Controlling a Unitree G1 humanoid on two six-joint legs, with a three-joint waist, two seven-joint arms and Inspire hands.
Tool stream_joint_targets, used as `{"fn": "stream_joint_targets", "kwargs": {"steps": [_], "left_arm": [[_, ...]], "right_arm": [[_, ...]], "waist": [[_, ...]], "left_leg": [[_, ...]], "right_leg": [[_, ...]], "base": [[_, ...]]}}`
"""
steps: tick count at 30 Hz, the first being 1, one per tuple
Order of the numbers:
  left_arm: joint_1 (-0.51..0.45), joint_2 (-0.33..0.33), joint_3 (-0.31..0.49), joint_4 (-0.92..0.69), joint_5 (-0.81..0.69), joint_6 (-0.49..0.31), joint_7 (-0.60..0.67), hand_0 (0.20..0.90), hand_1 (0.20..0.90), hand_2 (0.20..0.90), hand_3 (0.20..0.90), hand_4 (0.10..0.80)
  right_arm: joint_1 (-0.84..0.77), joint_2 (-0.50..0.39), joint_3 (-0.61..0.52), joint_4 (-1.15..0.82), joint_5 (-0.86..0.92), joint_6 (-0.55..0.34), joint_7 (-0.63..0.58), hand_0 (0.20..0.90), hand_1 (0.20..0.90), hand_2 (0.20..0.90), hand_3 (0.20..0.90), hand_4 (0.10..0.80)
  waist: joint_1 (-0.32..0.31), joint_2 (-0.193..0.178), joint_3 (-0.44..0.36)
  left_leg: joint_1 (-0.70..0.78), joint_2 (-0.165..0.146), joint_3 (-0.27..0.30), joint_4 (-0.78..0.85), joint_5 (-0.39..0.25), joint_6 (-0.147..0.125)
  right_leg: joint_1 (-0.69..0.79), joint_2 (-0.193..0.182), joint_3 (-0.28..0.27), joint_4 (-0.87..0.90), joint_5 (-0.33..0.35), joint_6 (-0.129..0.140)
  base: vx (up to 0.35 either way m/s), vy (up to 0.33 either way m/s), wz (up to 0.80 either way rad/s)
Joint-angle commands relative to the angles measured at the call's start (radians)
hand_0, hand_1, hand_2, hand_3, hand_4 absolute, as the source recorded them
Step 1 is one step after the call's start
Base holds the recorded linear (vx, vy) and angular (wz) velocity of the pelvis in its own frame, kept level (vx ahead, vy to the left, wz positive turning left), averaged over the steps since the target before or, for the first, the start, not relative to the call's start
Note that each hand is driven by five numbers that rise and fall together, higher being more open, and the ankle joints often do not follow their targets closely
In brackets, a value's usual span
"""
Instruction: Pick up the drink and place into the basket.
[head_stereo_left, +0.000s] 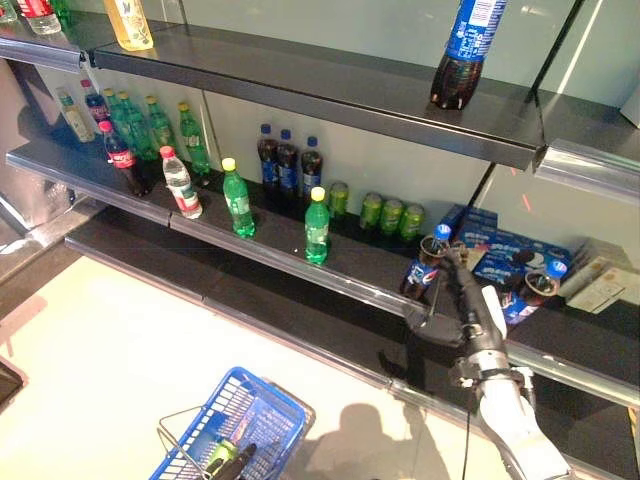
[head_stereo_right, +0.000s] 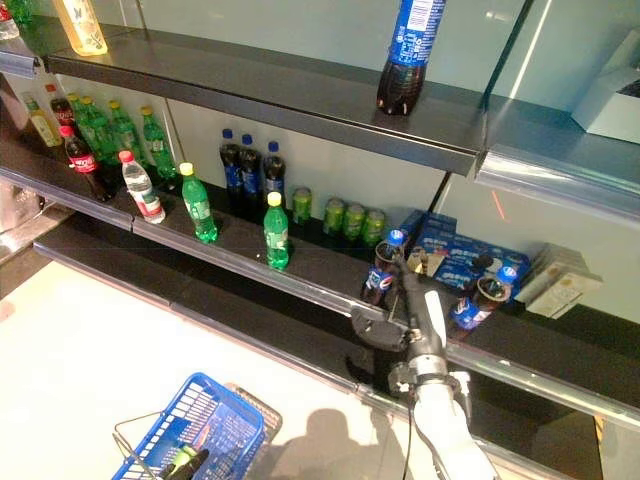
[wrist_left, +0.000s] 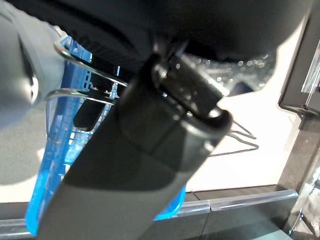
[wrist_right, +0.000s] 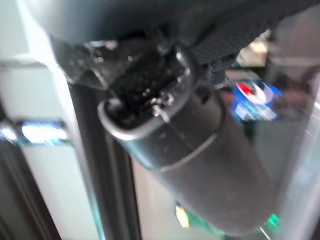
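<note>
A cola bottle (head_stereo_left: 424, 266) with a blue cap and blue label stands on the middle shelf (head_stereo_left: 270, 250). My right hand (head_stereo_left: 456, 262) reaches in from the lower right and is right beside the bottle, on its right side; whether it grips the bottle is unclear. The bottle also shows in the right eye view (head_stereo_right: 382, 270). My left hand (head_stereo_left: 243, 461) is shut on the thin wire handles (wrist_left: 82, 92) of the blue basket (head_stereo_left: 262, 418), which hangs low at the bottom left. Something green (head_stereo_left: 221, 456) lies in the basket.
Another blue-capped cola bottle (head_stereo_left: 533, 289) leans by blue cartons (head_stereo_left: 505, 250) to the right of my hand. Green cans (head_stereo_left: 390, 214), green bottles (head_stereo_left: 316, 226), dark bottles (head_stereo_left: 288, 160) and a water bottle (head_stereo_left: 181, 184) stand further left. A large cola bottle (head_stereo_left: 465, 52) stands on the shelf above.
</note>
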Motion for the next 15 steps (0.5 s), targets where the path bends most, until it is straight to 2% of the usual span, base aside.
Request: {"fn": "stream_joint_targets", "kwargs": {"steps": [1,8,15], "left_arm": [[-0.032,-0.007,-0.003,-0.048,0.048,-0.105,-0.046,0.3,0.3,0.3,0.2,0.1],[-0.044,-0.003,-0.04,-0.048,0.054,-0.092,-0.021,0.3,0.3,0.3,0.2,0.1],[-0.031,-0.001,-0.071,-0.067,0.063,-0.078,-0.013,0.3,0.3,0.3,0.2,0.1]], "right_arm": [[-0.142,-0.054,-0.065,-0.129,0.011,-0.125,-0.081,0.9,0.9,0.9,0.9,0.8],[-0.228,-0.039,-0.071,-0.088,0.024,-0.13,-0.315,0.9,0.9,0.9,0.9,0.8],[-0.314,-0.019,-0.042,-0.025,0.031,-0.095,-0.348,0.9,0.9,0.9,0.9,0.8]], "waist": [[0.003,0.011,0.0],[0.038,0.021,0.049],[0.062,0.045,0.086]], "left_leg": [[0.024,0.028,-0.005,0.113,-0.121,0.007],[-0.043,0.025,-0.052,0.253,-0.146,0.004],[-0.076,0.012,-0.083,0.29,-0.138,0.004]], "right_leg": [[-0.044,-0.057,-0.006,0.075,-0.006,0.037],[-0.082,-0.042,-0.025,0.205,-0.063,-0.003],[-0.098,-0.05,-0.04,0.241,-0.069,-0.012]], "base": [[0.045,0.006,-0.04],[0.073,-0.006,0.06],[0.059,0.013,0.11]]}}
